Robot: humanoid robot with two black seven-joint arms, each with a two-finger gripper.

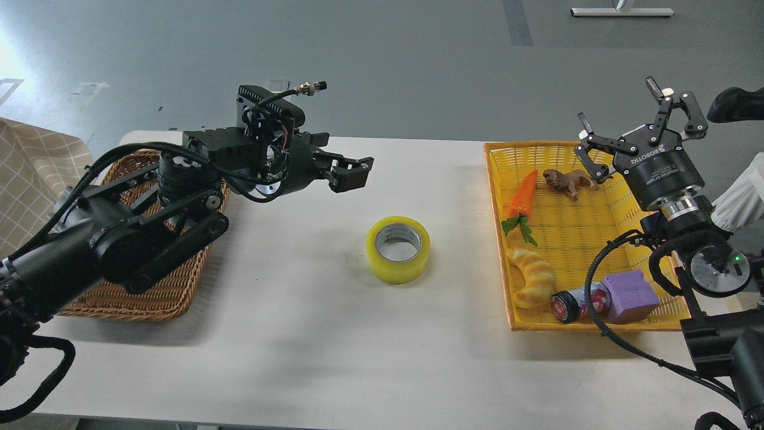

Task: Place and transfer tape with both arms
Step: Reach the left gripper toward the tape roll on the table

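1. While the left fingers [352, 170] point at the centre, open and empty, the right fingers [647, 128] spread apart above the yellow basket [498, 251].
2. The tape [399, 249] lies flat on the tabletop [298, 334] between both.
3. Next, the left arm should descend onto it.

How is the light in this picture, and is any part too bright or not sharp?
Head view: even overhead light; the tape and both baskets look sharp; soft shadows lie on the white table under the left arm; a washed-out bright patch sits at the far left edge on the floor.
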